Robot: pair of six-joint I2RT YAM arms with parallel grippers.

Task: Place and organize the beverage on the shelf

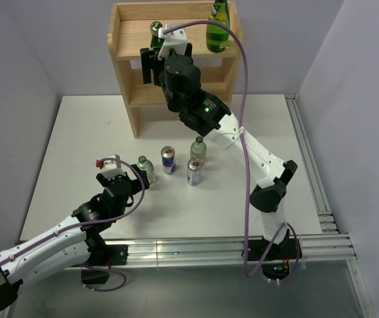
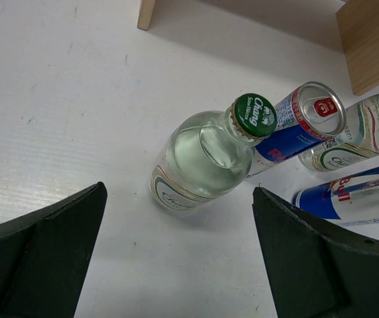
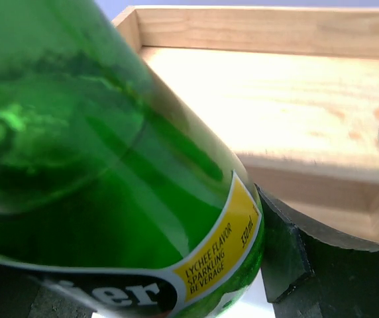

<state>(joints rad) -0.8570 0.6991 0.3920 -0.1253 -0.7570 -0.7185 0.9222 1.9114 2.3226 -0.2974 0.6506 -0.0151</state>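
The right jaws are clamping a green lychee sparkling beverage bottle [image 3: 110,165] at the top tier of the wooden shelf [image 1: 126,86], upper centre, while the left jaws are gaping wide before a Chang bottle [image 2: 203,159] standing on the tabletop [image 1: 77,146], lower left.

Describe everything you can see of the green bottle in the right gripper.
The green bottle is glossy, translucent green glass. A yellow label strip reads lychee flavor sparkling beverage, 330 ml, beside a dark band with white lettering. The right gripper clamps its body, one finger against its side. It is at the left of the top tier of the shelf, seemingly upright; whether its base rests on the wood is hidden.
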